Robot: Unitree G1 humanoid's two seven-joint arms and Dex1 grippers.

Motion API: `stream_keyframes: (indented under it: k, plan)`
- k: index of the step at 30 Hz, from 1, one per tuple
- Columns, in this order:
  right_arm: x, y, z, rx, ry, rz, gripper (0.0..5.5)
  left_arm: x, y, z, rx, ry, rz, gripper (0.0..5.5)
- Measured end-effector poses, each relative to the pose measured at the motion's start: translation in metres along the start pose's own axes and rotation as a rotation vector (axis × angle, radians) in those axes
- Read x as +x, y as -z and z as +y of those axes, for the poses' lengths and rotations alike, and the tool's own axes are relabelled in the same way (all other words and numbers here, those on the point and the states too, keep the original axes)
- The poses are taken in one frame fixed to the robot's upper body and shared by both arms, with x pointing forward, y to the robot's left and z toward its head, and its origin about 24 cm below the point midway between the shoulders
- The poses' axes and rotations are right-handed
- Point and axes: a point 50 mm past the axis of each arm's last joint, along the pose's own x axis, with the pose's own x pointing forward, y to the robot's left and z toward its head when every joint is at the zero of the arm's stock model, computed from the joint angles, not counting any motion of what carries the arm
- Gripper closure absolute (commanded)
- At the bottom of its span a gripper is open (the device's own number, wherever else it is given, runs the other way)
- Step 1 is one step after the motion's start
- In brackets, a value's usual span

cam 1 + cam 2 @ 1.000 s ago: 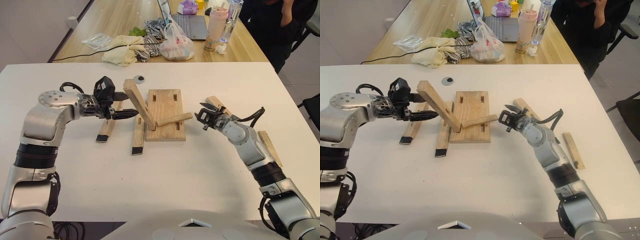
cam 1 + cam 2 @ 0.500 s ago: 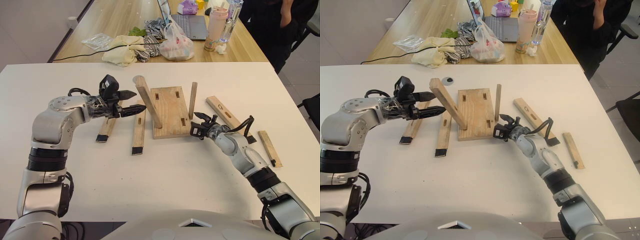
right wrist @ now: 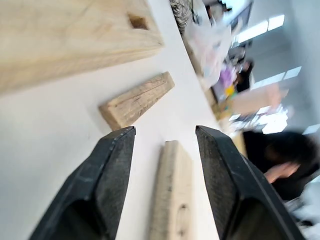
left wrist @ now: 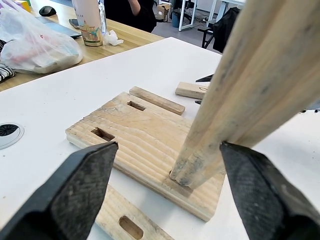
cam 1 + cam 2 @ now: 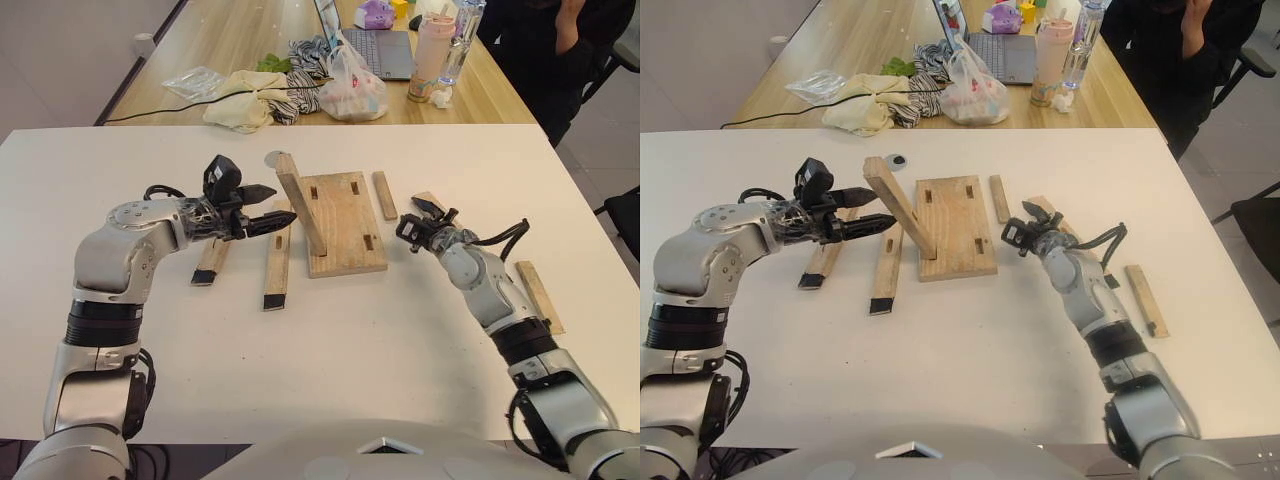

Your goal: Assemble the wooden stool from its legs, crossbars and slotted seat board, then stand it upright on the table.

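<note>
The white desk carries everything, and in the middle of it the slotted seat board lies flat. One leg is stuck in its near-left slot, leaning away to the far left, and that's the worry. Nothing holds it. From the left wrist view its foot looks cocked in the slot rather than fully home, so a nudge could tip it over or lever it straight out.

Two more legs lie on the desk left of the board, and a short crossbar sits just beside the board's far right edge.

The left pincer hangs spread wide just left of the tilted leg, gripping nothing. If it closes off-centre, it may shove the leg and slide the whole board.

The right pincer is open too, empty, hovering right of the board over another wooden piece. A low sweep there could knock the crossbar away or bump the board and drop the leg.
</note>
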Motion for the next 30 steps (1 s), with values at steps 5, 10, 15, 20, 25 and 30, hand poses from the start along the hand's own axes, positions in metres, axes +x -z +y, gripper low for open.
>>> stream_keyframes:
  k: [5, 10, 15, 20, 25, 30]
  plan:
    - [0.003, 0.001, -0.012, 0.589, 0.025, -0.04, 3.29, 0.0, 0.001, 0.001, -0.001, -0.002, -0.002, 1.73]
    - [0.011, 0.004, -0.001, 0.83, -0.019, -0.03, 3.29, 0.001, 0.002, 0.002, -0.008, -0.003, 0.001, 1.73]
    - [0.021, 0.016, 0.021, 0.927, -0.045, 0.059, 3.29, 0.002, -0.001, 0.005, -0.01, -0.003, 0.0, 1.73]
    - [0.027, 0.017, 0.017, 0.928, -0.014, 0.053, 3.03, 0.002, -0.002, 0.006, -0.008, -0.002, -0.001, 1.73]
    - [0.029, 0.007, 0.004, 0.909, 0.024, -0.011, 2.31, 0.002, -0.002, 0.006, -0.007, -0.004, -0.002, 1.73]
    - [0.032, -0.001, -0.001, 0.901, 0.027, -0.038, 2.31, 0.002, -0.002, 0.006, -0.008, -0.008, -0.002, 1.73]
